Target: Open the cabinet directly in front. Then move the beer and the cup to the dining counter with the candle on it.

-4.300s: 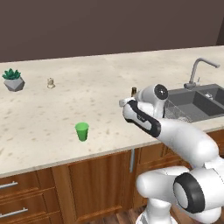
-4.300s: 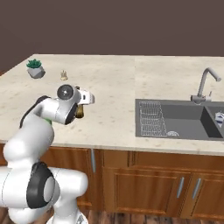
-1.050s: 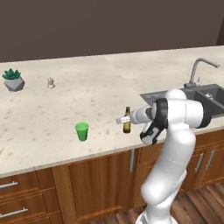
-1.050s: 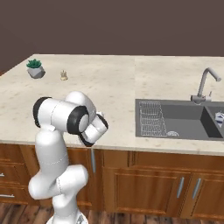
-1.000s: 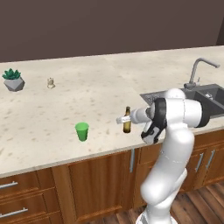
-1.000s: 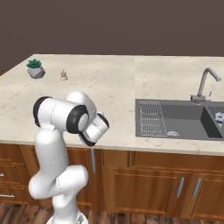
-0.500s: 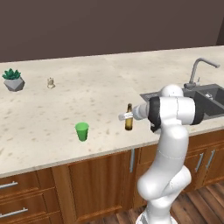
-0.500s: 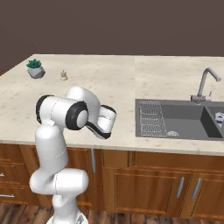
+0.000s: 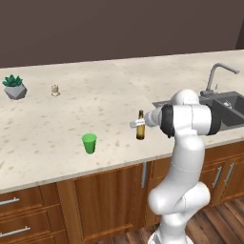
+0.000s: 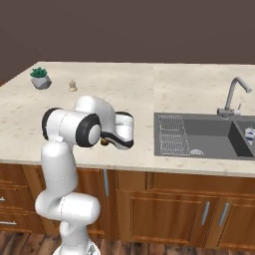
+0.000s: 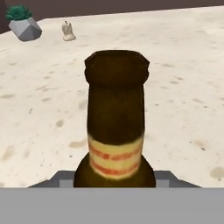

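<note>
— So, from the camera behind your left side, where is everything?

— From there my hand (image 9: pixel 137 124) is level with the beer (image 9: pixel 140 126), which is held upright just above the counter (image 9: pixel 66 114), near its front edge. The hand is right at the bottle, about halfway up it. The cup (image 9: pixel 89 143) stands apart to the left of the bottle, also near the front edge. Far back on the left are the candle (image 9: pixel 55 90) and, beyond it, a plant (image 9: pixel 15 86) in a grey pot. A sink (image 9: pixel 224 106) with its faucet (image 9: pixel 217 76) lies to the right.

— And from behind your right side?

— My arm covers most of it there. Only a brown bit of the beer (image 10: pixel 105 141) peeks out below my wrist. The candle (image 10: pixel 72 86) and plant (image 10: pixel 40 77) sit at the far left corner.

— What about along your hand?

— The beer (image 11: pixel 115 127) fills the middle, neck and pale label close up, sitting between my fingers. They stand partly apart around it, holding it. Behind it are the candle (image 11: pixel 68 31) and plant (image 11: pixel 22 22).
</note>
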